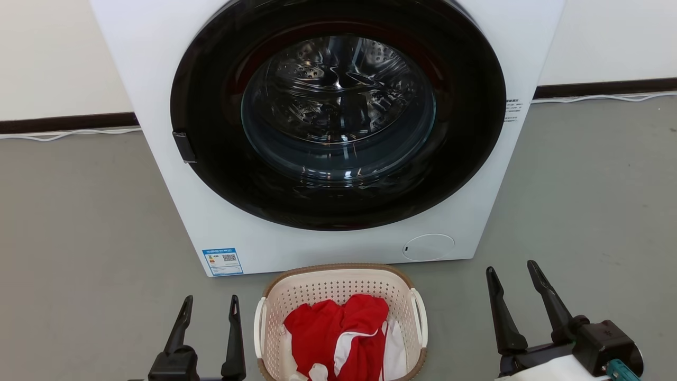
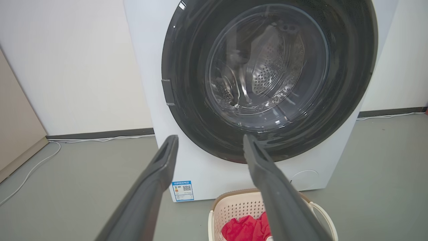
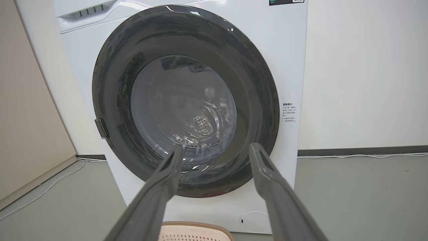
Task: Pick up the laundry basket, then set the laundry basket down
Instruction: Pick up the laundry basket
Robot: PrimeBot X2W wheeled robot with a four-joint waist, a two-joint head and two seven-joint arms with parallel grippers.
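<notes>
The cream perforated laundry basket with a brown woven-look rim and white side handles stands on the grey floor just in front of the washer, holding red and white clothes. My left gripper is open, left of the basket and apart from it. On the basket's right my right gripper is open too, a wider gap away. The left wrist view has the basket at the bottom, under the open left gripper. The basket's far rim peeks in below the open right gripper.
A white front-loading washer with a shut dark round door stands close behind the basket. White cables run along the dark baseboard on both sides. A beige panel stands at the far left. Grey floor spreads to either side.
</notes>
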